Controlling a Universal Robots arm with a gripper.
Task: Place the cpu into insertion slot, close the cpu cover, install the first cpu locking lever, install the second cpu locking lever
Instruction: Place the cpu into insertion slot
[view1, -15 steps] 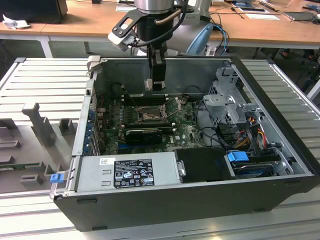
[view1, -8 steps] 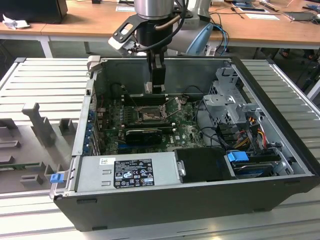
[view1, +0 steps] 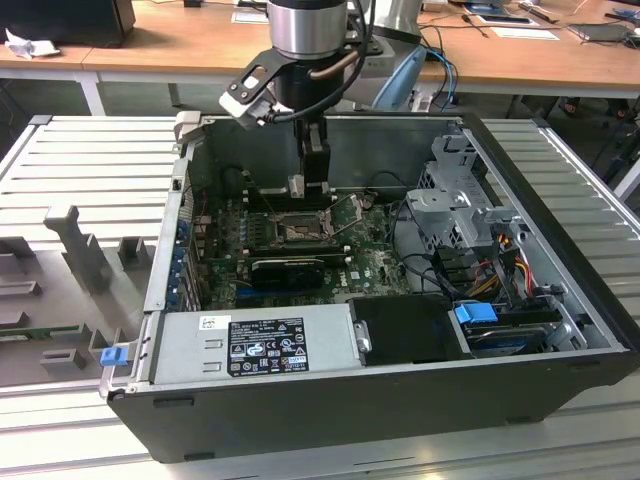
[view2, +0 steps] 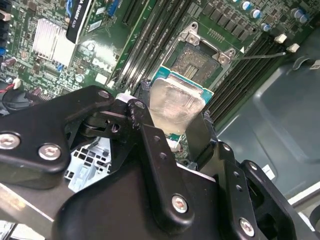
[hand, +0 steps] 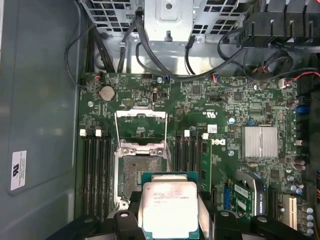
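My gripper (hand: 170, 222) is shut on the cpu (hand: 167, 206), a flat square chip with a silver-grey top, clamped by its edges between the black fingers (view2: 200, 134). In the exterior view the gripper (view1: 310, 185) hangs inside the open computer case, a little above the green board. The insertion slot (hand: 137, 175) lies open and bare just beside the held chip, which is apart from it. Its dark square (view2: 197, 60) shows beyond the cpu (view2: 175, 107). The cpu cover (hand: 140, 114) stands raised open at the slot's far edge. The slot (view1: 298, 233) is below the gripper.
Long black memory slots (hand: 97, 170) flank the socket on both sides. A black card (view1: 285, 270), a power supply (view1: 250, 345) and a drive cage (view1: 460, 200) with cables crowd the case. A finned heat sink (hand: 259, 141) sits on the board. A grey fixture (view1: 60, 260) stands outside.
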